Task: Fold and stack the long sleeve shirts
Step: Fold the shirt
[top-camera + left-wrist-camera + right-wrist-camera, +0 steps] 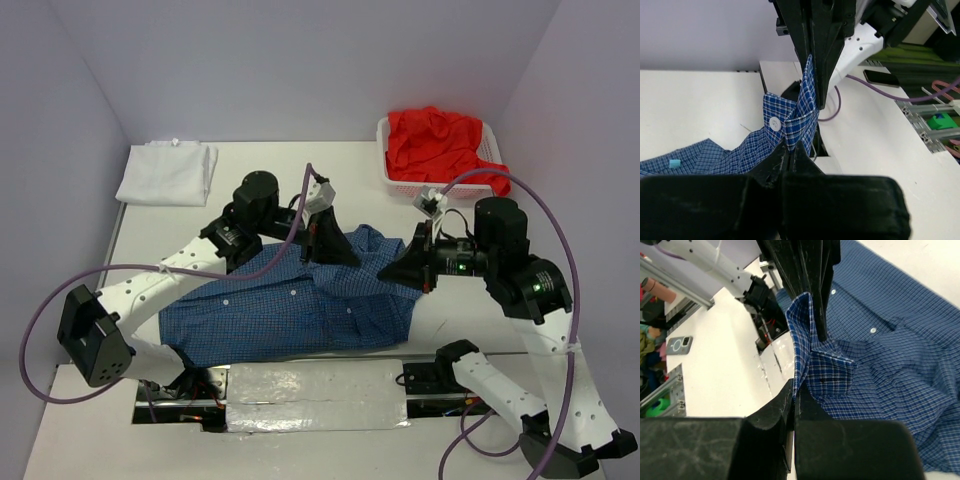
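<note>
A robotics lab cell: a white table (290,160) boxed in by plain pale walls (300,60), with aluminium framing (920,117) and purple cable (880,91) alongside.

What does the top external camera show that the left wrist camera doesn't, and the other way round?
Only the top external view: the folded plain white shirt at the far left, and the crumpled red shirt in the white plastic mesh basket.
Only the left wrist view: the small white button on the pinched edge, and a little turquoise tag.
Both: the blue fine-checked button-up shirt, gripped by the shut left tool.
</note>
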`<state>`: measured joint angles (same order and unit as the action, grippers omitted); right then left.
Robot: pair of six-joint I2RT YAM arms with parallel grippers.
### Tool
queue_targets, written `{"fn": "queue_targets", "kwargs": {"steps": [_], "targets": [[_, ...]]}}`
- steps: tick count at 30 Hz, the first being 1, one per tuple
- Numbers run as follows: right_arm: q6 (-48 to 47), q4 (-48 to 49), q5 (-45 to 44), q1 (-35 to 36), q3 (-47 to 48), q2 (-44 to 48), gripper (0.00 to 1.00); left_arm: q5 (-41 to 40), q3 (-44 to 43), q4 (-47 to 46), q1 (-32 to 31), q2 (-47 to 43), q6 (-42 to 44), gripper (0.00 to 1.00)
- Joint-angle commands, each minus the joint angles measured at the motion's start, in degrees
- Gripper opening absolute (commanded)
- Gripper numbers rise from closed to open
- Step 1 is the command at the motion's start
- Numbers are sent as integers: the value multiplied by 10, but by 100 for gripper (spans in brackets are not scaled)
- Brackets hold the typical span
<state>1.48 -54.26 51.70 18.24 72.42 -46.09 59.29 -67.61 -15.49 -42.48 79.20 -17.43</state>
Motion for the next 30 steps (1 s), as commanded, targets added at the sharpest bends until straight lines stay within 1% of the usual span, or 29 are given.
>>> {"fn": "queue_targets", "kwargs": {"steps": [1,2,4,6,8,10,12,13,15,16,17,19,21,22,23,24,27,29,30], "targets": [[41,-17,52,21,-28,40,0,-2,7,62,24,-12,28,0],[62,6,49,26,-70,47,0,-4,26,30,30,-12,13,0],[77,25,49,32,-104,44,0,-7,49,-9,37,-11,-37,0],[83,48,42,34,-130,31,0,-26,73,-28,46,-8,-46,0],[79,70,0,33,-137,21,0,-48,80,-5,50,-1,-23,0],[82,121,-41,33,-148,0,0,-75,87,6,54,6,-11,0],[82,174,-75,33,-150,-24,0,-94,101,-7,63,17,-11,0],[78,187,-84,33,-148,-53,0,-121,103,-20,67,22,-14,0],[64,205,-126,31,-129,-84,0,-145,106,-34,81,33,-9,0],[43,209,-143,30,-124,-114,0,-168,105,-43,86,37,9,0],[32,216,-183,30,-116,-128,0,-181,105,-44,87,42,21,0],[5,228,-221,30,-111,-167,0,-215,109,-56,88,50,56,0],[-9,251,-251,30,-107,-193,0,-228,113,-68,88,68,72,0],[-11,255,-259,29,-105,-206,0,-232,115,-74,88,74,77,1],[-36,265,-261,30,-100,-230,0,-239,118,-85,88,86,80,4],[-41,269,-265,30,-98,-241,0,-243,119,-91,88,92,88,10],[-53,296,-266,30,-96,-279,0,-249,122,-116,88,116,106,20],[-59,313,-274,29,-97,-298,0,-260,115,-120,88,135,119,18],[-61,319,-279,30,-98,-304,0,-263,114,-123,88,140,139,15]]}}
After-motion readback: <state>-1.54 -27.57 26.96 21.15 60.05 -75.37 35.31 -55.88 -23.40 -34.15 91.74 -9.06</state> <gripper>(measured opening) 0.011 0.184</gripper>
